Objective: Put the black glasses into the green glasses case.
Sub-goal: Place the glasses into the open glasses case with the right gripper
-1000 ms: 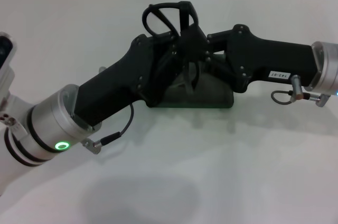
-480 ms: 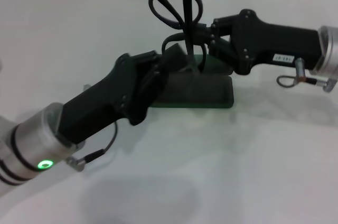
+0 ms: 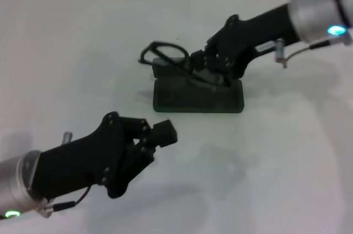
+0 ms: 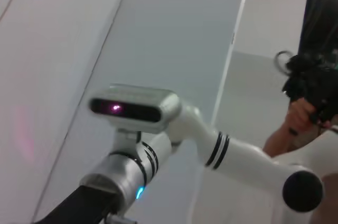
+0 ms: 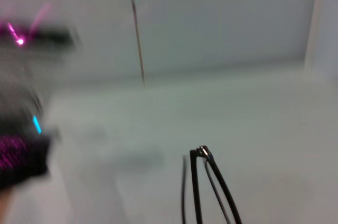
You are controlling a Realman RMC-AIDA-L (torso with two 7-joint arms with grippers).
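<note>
On a pale surface [image 3: 265,162] sits the green glasses case [image 3: 198,96], open, with my right gripper [image 3: 207,68] over it, pinching the black glasses [image 3: 165,56], which lie across the case's far edge and jut past its left end. To finish well, I judge I should lower the frame level into the tray, temples folded, before letting go. My left gripper [image 3: 157,137], fingers pressed together on nothing, sits near the case's front left corner but well out of the way.
</note>
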